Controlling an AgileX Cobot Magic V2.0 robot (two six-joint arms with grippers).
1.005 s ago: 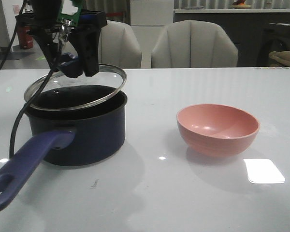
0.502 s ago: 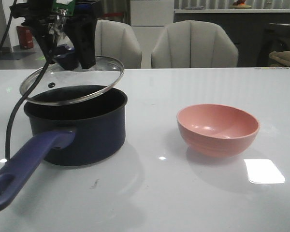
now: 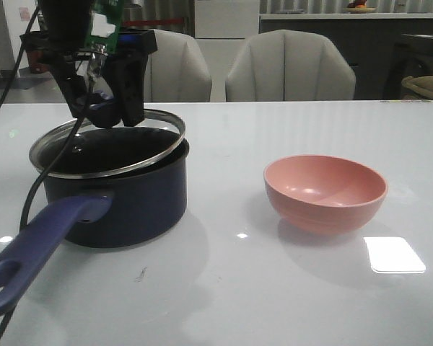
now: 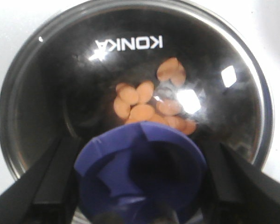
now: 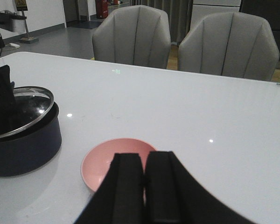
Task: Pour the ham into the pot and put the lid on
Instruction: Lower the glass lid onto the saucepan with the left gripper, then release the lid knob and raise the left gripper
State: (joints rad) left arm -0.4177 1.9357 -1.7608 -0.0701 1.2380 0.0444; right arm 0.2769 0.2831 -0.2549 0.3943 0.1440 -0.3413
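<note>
The dark navy pot stands at the table's left, its purplish-blue handle pointing toward the front. My left gripper is shut on the dark blue knob of the glass lid. The lid sits tilted on the pot's rim, its right side raised higher. Through the glass, in the left wrist view, the orange-pink ham chunks lie in a heap on the pot's bottom. My right gripper is shut and empty, above the table near the pink bowl; it does not show in the front view.
An empty pink bowl stands right of the pot; it also shows in the right wrist view. Two grey chairs stand behind the table's far edge. A black cable hangs by the pot's left side.
My left gripper has lowered the lid from above the pot onto its rim. The pot, bowl and right arm have not moved.
</note>
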